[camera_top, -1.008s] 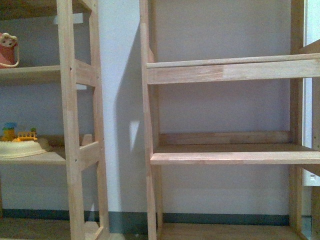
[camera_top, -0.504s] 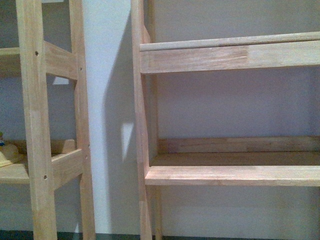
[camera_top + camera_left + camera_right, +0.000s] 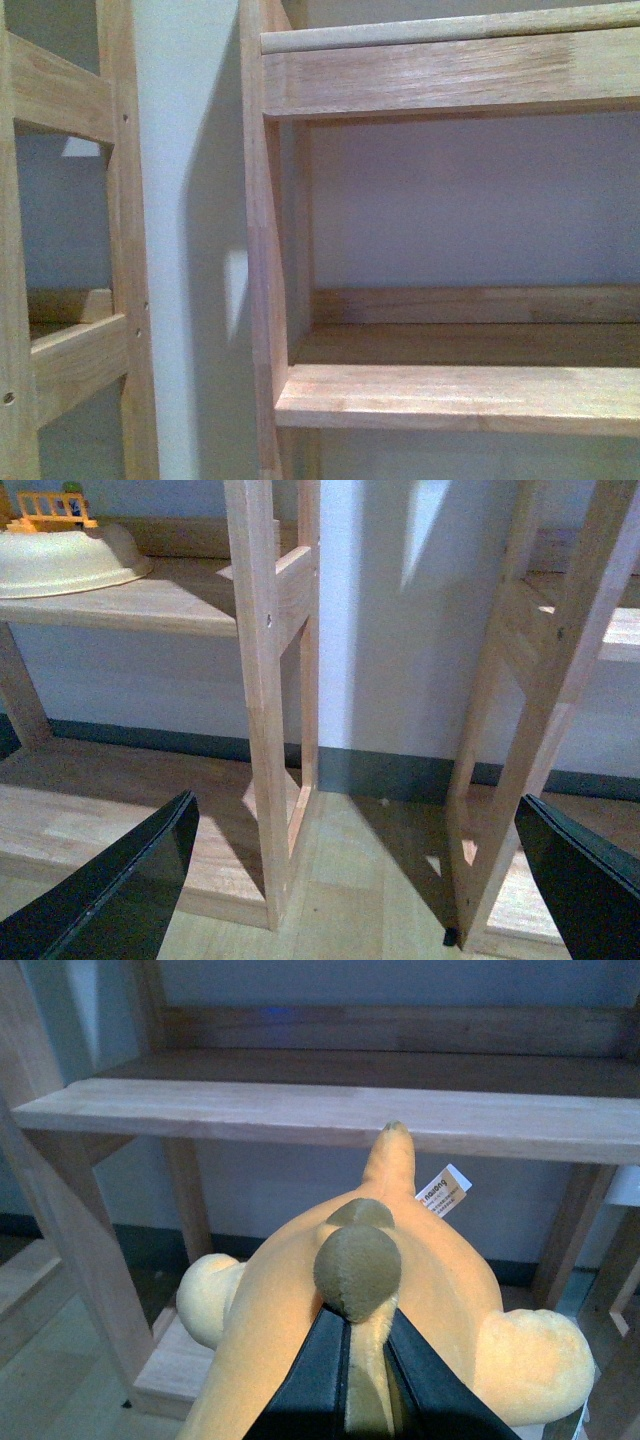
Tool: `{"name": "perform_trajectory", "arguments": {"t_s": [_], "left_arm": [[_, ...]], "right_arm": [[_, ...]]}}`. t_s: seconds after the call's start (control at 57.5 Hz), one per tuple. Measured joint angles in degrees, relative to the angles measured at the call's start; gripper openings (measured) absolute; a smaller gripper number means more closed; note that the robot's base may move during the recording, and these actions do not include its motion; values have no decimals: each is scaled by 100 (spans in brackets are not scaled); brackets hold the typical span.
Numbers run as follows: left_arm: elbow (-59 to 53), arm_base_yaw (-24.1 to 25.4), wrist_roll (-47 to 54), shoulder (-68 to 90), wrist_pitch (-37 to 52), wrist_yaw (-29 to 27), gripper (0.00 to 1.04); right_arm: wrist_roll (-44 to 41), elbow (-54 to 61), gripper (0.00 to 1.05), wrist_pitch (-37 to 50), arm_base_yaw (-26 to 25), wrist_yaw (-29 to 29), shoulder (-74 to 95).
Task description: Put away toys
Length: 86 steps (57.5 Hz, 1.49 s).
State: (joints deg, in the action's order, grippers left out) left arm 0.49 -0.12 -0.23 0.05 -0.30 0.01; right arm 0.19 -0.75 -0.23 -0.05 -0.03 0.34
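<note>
In the right wrist view my right gripper (image 3: 362, 1360) is shut on the orange-yellow plush toy (image 3: 440, 1290), pinching it just below a round olive-brown patch. The toy has pale rounded limbs and a white tag, and hangs in front of a bare wooden shelf board (image 3: 300, 1110). In the left wrist view my left gripper (image 3: 365, 880) is open and empty, its black fingers (image 3: 140, 870) wide apart, low over the wood floor between two shelf frames. Neither gripper nor the toy shows in the front view.
The front view is close on a wooden shelf unit with a bare shelf (image 3: 450, 395), its upright post (image 3: 262, 250), and a second unit (image 3: 70, 360) at left. A cream bowl-shaped toy with an orange fence (image 3: 60, 555) sits on the left unit's shelf.
The front view has moved closer to the right shelf unit and shifted right. The left unit's toys have slid out of view to the left.
</note>
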Motion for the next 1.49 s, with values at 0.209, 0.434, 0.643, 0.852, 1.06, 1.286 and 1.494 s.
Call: {"name": "perform_trajectory", "arguments": {"t_s": [0.209, 0.434, 0.643, 0.852, 1.06, 1.286, 1.494], "left_arm": [[0, 0, 0, 2, 0, 2, 98], [0, 0, 0, 0, 0, 0, 98], [0, 0, 0, 0, 0, -2, 98], [0, 0, -2, 0, 0, -2, 98], [0, 0, 0, 0, 0, -2, 98], [0, 0, 0, 0, 0, 0, 98], [0, 0, 0, 0, 0, -2, 98]], "right_arm": [[0, 0, 6, 0, 0, -9, 4], [0, 0, 6, 0, 0, -17, 2], [0, 0, 6, 0, 0, -17, 2], [55, 28, 6, 221, -4, -85, -39], [197, 48, 6, 1670, 109, 15, 59], [157, -2, 6, 2190, 459, 393, 769], [-136, -420, 6, 2232, 1314, 1351, 1357]]}}
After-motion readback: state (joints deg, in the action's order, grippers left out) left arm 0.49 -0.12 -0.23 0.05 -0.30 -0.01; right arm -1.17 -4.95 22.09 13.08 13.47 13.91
